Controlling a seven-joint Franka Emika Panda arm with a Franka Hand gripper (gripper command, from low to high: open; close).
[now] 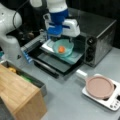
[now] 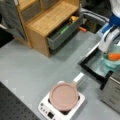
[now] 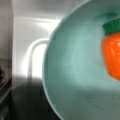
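Bowl (image 1: 63, 48) with carrot (image 1: 61, 49) on oven (image 1: 100, 35) tray, pincer (image 1: 60, 37) above, grip unclear; pan (image 1: 99, 87) near

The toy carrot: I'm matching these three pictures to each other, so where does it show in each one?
Front view: toy carrot just above centre, in the teal bowl on the open oven's tray, under the gripper.
Front view: carrot at the right edge, mid-height, in the bowl.
Wrist view: carrot at the right edge, green top upward.
Shared landmark: the teal bowl.
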